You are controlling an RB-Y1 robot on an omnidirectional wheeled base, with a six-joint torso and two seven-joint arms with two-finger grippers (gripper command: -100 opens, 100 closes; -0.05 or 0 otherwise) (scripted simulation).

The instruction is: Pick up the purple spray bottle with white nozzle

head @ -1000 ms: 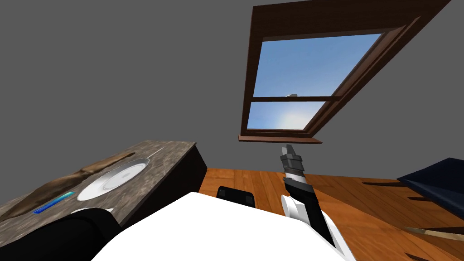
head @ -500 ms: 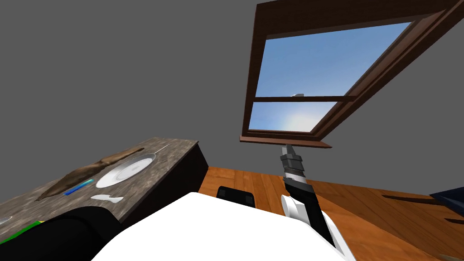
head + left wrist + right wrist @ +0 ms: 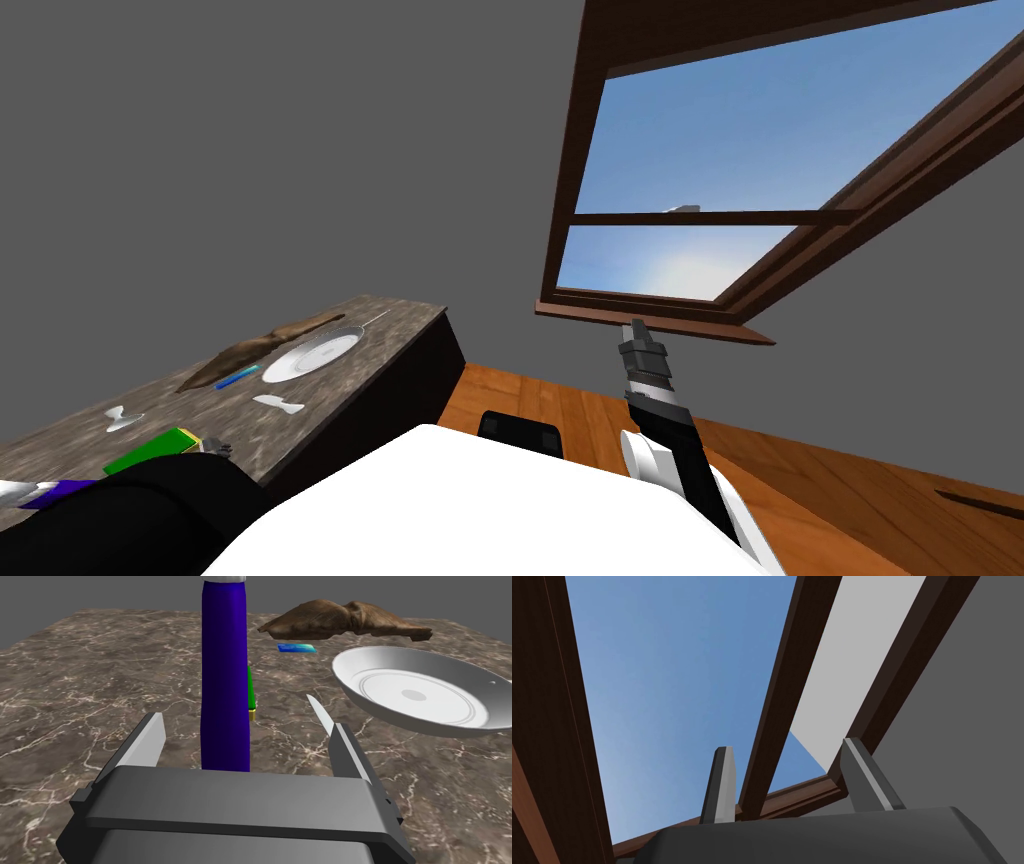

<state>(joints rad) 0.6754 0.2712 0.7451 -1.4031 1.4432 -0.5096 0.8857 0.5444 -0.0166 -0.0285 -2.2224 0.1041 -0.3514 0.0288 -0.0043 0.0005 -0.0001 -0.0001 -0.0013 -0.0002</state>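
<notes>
The purple spray bottle (image 3: 225, 676) stands upright on the marbled brown table (image 3: 75, 676), its white nozzle (image 3: 224, 578) cut off at the frame's edge. My left gripper (image 3: 247, 723) is open. The bottle rises between its two fingers (image 3: 150, 736) with a gap on either side, and its base is hidden behind the gripper body. In the head view the bottle (image 3: 62, 490) shows at the table's near left end beside my dark left arm. My right gripper (image 3: 637, 335) is raised off to the right by a window, open and holding nothing (image 3: 792, 766).
A green box (image 3: 250, 691) sits just behind the bottle. A white plate (image 3: 415, 693) lies close by the gripper's outer finger, with a thin pale blade (image 3: 320, 713) beside it. Farther back lie a blue card (image 3: 298, 648) and a brown lump (image 3: 345, 621). Wooden floor (image 3: 560, 410) lies beyond the table.
My head view has swung left: the table and window slid rightward in the picture, and the bottle, the green box and small white items came into sight. The right arm keeps its pose.
</notes>
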